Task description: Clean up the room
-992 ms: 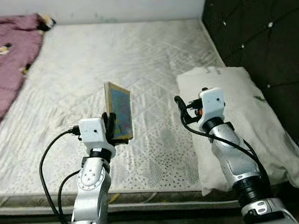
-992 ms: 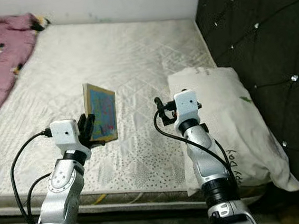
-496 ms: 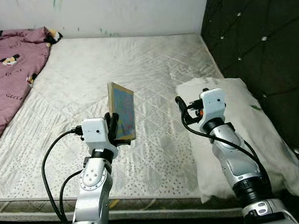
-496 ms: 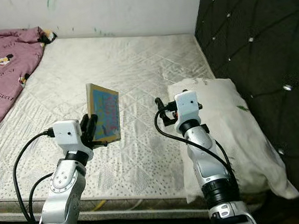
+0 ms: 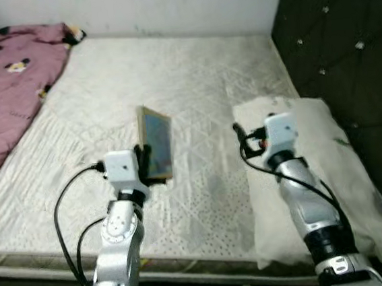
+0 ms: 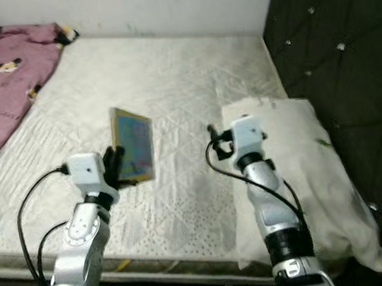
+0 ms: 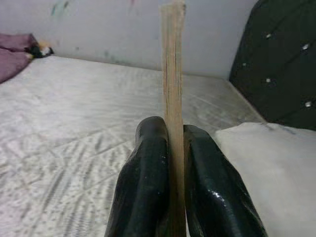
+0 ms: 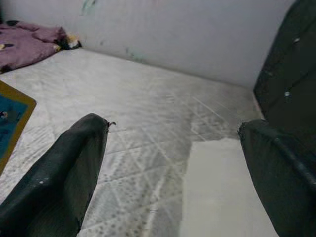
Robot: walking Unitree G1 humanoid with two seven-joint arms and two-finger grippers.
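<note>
My left gripper [image 5: 145, 162] is shut on a thin book [image 5: 156, 141] with a tan edge and a blue cover, held upright above the white mattress [image 5: 172, 84]. In the left wrist view the book's edge [image 7: 172, 89] stands between the two black fingers [image 7: 148, 182]. My right gripper [image 5: 241, 141] is open and holds nothing, raised beside the white pillow [image 5: 329, 170]. Its fingers [image 8: 64, 173] spread wide over the mattress in the right wrist view, where a corner of the book [image 8: 12, 116] shows.
A pink patterned blanket [image 5: 6, 86] lies bunched at the bed's far left. A dark tufted headboard [image 5: 344, 47] runs along the right side. A white wall [image 5: 131, 10] stands behind the bed. The mattress's front edge [image 5: 189, 261] is just below my arms.
The camera has shifted and blurred slightly, so the whole scene moved. The left gripper still holds the book upright and the right gripper stays open.
</note>
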